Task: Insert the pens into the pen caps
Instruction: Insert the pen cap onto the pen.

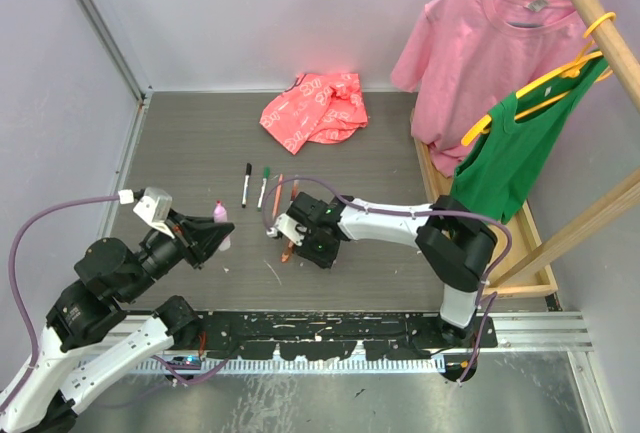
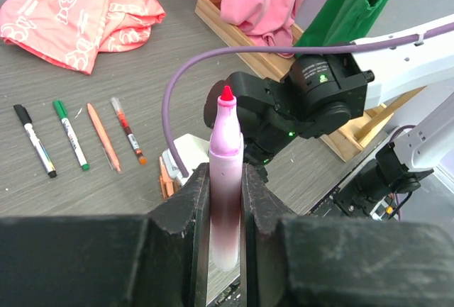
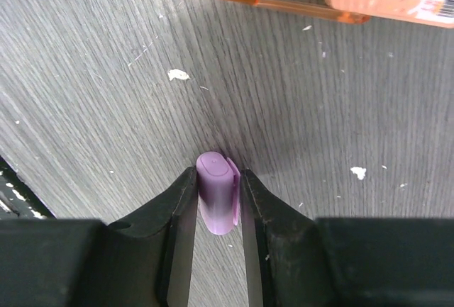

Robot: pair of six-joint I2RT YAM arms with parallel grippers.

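Step in hand: capping pink highlighter (image 2: pixel 225 179). Left claw (image 2: pixel 225 201) grasps it, tip up, left of centre. Right claw (image 3: pixel 216 193) clenched around lilac cap (image 3: pixel 217 192) on table (image 3: pixel 106 73). Next: lift cap, align over tip.

**Two YAM arms: black joints, white links, purple cables**

Left arm (image 1: pixel 110 283): chunky black joint housings showing, white link shell running toward the base, small white block with a connector sitting near the wrist. Purple cable (image 1: pixel 45 223) looping off it in a wide arc. Left gripper (image 2: pixel 220 201): black fingers (image 2: pixel 191 208), matte, scuffed and dusted pale along the edges.

Right arm (image 1: pixel 400 225): white forearm shell, black rounded elbow and wrist housings, green indicator light (image 2: pixel 291 135) glowing on the wrist housing, round green mark on the black motor cap. Purple cable (image 2: pixel 284 50) trailing along the link. Right gripper (image 3: pixel 218 193): black tapered fingers (image 3: pixel 177 208), smooth inner faces.
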